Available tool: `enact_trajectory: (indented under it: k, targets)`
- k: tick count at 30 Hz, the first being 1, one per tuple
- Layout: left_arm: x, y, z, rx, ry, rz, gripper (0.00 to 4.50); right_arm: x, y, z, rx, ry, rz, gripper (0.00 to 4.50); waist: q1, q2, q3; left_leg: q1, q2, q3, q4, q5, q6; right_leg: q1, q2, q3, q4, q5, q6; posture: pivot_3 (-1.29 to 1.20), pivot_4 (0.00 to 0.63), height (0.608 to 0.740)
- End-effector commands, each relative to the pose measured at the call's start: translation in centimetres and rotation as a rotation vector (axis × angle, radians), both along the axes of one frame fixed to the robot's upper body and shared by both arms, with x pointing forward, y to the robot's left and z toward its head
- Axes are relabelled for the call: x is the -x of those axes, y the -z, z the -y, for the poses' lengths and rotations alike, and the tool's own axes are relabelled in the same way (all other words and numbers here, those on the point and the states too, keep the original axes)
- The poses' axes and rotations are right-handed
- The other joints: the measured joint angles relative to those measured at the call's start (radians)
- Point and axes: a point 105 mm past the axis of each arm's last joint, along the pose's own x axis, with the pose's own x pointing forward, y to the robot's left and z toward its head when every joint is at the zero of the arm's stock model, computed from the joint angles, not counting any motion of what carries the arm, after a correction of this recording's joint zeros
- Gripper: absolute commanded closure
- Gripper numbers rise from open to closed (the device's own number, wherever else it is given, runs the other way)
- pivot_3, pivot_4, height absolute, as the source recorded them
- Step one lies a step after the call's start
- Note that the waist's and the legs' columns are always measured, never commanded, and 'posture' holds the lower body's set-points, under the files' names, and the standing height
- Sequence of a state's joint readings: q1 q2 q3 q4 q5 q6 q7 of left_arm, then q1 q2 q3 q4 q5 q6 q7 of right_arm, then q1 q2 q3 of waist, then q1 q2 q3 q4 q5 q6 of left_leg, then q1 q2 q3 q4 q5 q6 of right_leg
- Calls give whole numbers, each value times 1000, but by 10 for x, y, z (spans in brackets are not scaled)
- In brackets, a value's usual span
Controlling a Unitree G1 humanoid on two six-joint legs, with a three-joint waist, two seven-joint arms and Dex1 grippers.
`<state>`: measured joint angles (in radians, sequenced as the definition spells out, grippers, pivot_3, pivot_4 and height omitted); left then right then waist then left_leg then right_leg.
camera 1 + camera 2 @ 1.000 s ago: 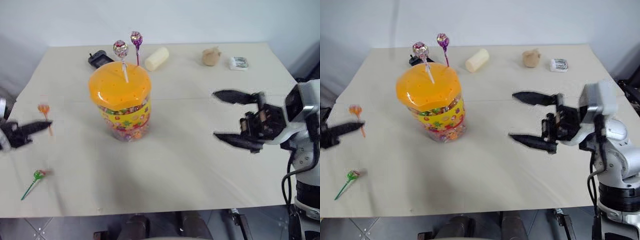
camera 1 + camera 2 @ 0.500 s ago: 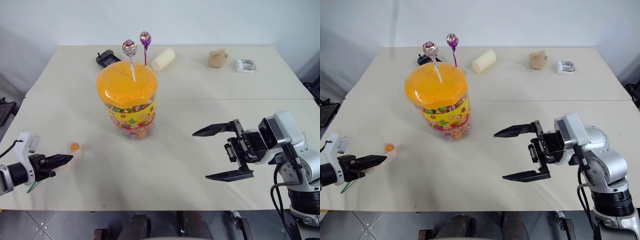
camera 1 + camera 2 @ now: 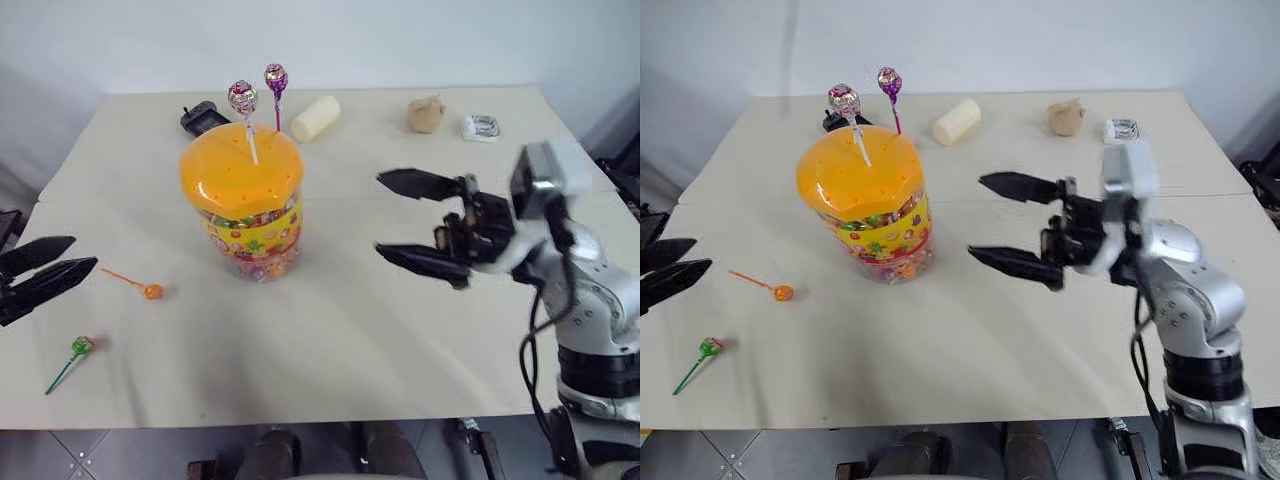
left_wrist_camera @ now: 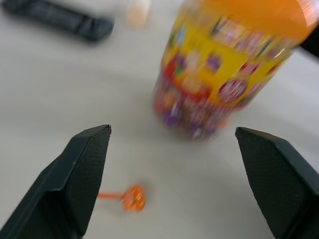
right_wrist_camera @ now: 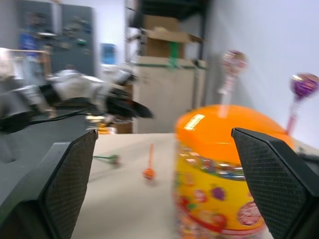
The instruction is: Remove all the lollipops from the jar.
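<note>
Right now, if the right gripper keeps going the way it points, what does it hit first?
Most likely the jar. The right gripper, open, points across the table at the jar's upper part, with bare table between. Its wrist view frames the orange lid between the fingers. Depth is unclear, so it could pass just in front.

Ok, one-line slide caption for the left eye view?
Two foil lollipops stand in the orange-lidded clear jar; orange lollipop and green lollipop lie on the table.
</note>
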<state>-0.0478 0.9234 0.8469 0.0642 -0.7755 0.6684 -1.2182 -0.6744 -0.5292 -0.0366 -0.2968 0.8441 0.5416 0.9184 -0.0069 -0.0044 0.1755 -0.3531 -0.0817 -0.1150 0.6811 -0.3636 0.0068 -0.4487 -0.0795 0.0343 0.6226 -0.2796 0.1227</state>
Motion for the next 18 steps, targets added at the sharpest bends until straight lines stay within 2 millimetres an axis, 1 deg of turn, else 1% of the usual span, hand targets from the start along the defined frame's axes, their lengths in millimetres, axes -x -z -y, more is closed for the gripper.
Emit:
enact_trajectory:
  k: [1, 3, 6, 10, 13, 16, 18]
  targets:
    - [10, -22, 12, 27, 85, 175, 315, -15, -8, -35, 23, 45, -8, 0, 0, 0, 0, 0, 0, 0, 0, 0, 0, 0, 0, 0, 0, 0, 0, 0, 150, 740]
    - [11, -23, 18, 45, 108, 198, 315, -21, -8, -50, 53, 62, -16, 0, -2, 0, 0, -1, 1, -1, 0, 0, 0, -1, 0, -1, 4, 0, -1, 0, 150, 740]
    - [12, -20, 30, 61, 135, 219, 315, -25, -16, -80, 49, 61, -19, 0, -7, 0, 0, -2, 0, -1, 0, 0, 0, -2, 0, -2, 4, 1, -1, 0, 150, 740]
    - [14, -18, 36, 68, 143, 231, 315, -36, -18, -100, 69, 116, 5, 0, -20, -1, -1, -2, -1, -1, 0, 0, 1, -2, 0, -3, 4, 1, -1, 0, 150, 740]
    - [15, -20, 39, 74, 147, 249, 315, -39, -20, -106, 66, 135, 16, 0, -25, -2, -1, -2, -1, -1, 1, 0, 1, -2, 0, -3, 4, 1, -1, 0, 150, 740]
    - [15, -22, 41, 83, 149, 260, 290, -39, -25, -110, 43, 130, 18, 607, -30, -2, -1, -2, 0, 0, 0, 0, 1, -3, 1, -2, 5, 1, -2, 0, 150, 740]
    - [16, -23, 43, 85, 153, 265, 290, -38, -27, -111, 34, 124, 24, 1253, -32, -1, -1, -2, 1, 0, 0, -1, 0, -4, 2, -2, 5, 1, -2, 0, 150, 740]
